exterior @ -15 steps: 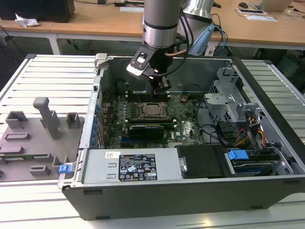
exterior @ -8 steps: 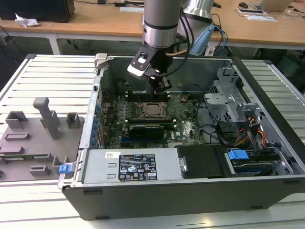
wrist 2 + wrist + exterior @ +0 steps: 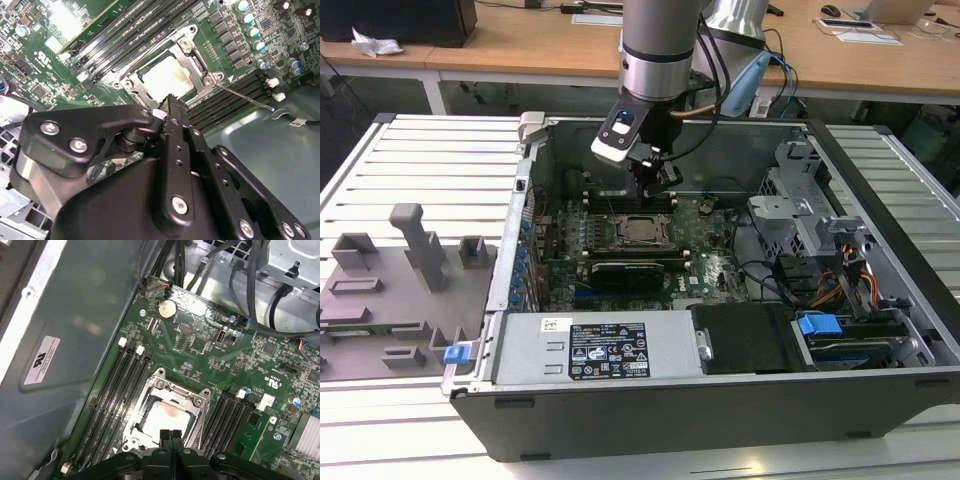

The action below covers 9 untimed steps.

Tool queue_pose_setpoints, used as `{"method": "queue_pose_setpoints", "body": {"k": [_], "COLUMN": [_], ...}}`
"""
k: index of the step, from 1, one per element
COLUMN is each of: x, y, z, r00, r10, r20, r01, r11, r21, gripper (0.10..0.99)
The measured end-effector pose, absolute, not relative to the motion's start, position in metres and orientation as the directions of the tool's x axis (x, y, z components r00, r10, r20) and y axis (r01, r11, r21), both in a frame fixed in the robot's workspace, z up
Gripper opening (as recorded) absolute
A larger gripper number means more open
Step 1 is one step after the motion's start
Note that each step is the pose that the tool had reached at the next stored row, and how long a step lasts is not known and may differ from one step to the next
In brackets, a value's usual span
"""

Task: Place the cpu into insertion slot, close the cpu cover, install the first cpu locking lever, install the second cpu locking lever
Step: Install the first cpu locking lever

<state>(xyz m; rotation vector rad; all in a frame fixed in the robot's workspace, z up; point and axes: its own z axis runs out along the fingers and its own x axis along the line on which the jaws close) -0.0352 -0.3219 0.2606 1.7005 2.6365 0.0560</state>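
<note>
In the exterior view, one end effector (image 3: 660, 183) hangs inside the open computer case (image 3: 720, 400) on the desk (image 3: 420, 160), close above the one cpu (image 3: 641, 231). In the second wrist view, its two fingers (image 3: 177, 130) are pressed together, holding nothing, over the cpu. One cpu cover (image 3: 192, 47) lies flat around the cpu, and one thin lever (image 3: 245, 96) juts outward. In the first wrist view, the cpu sits in the insertion slot (image 3: 142, 421), between two banks of memory slots (image 3: 115, 390).

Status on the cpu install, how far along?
Done: cpu seated, cover down over it. In hand: nothing; gripper, fingers shut, is at the cover's edge. Left: one lever sticks out from the cover's corner and looks unlatched; the other I cannot tell.
</note>
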Motion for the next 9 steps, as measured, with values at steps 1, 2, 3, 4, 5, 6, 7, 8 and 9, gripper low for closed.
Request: {"method": "queue_pose_setpoints", "body": {"k": [1,2,3,4,5,6,7,8,9], "x": [-0.0352,-0.0352,-0.0352,-0.0352,-0.0352,-0.0352,-0.0352,-0.0352,-0.0352], "y": [-0.3219,-0.3219,-0.3219,-0.3219,-0.3219,-0.3219,-0.3219,-0.3219,-0.3218], "z": [0.2606,0.2606,0.2606,0.2606,0.2606,0.2606,0.2606,0.2606,0.2606], "r00": [-0.418,-0.426,-0.438,-0.444,-0.449,-0.456,-0.467,-0.477,-0.482], "r10": [0.908,0.905,0.899,0.896,0.894,0.890,0.884,0.879,0.876], "r20": [0.016,0.016,0.016,0.016,0.016,0.016,0.016,0.016,0.016], "r01": [0.908,0.905,0.899,0.896,0.893,0.889,0.884,0.879,0.876], "r11": [0.417,0.425,0.438,0.444,0.448,0.456,0.467,0.477,0.481], "r21": [0.032,0.032,0.032,0.032,0.032,0.032,0.032,0.032,0.032], "gripper": [0.106,0.106,0.106,0.106,0.106,0.106,0.106,0.106,0.106]}}
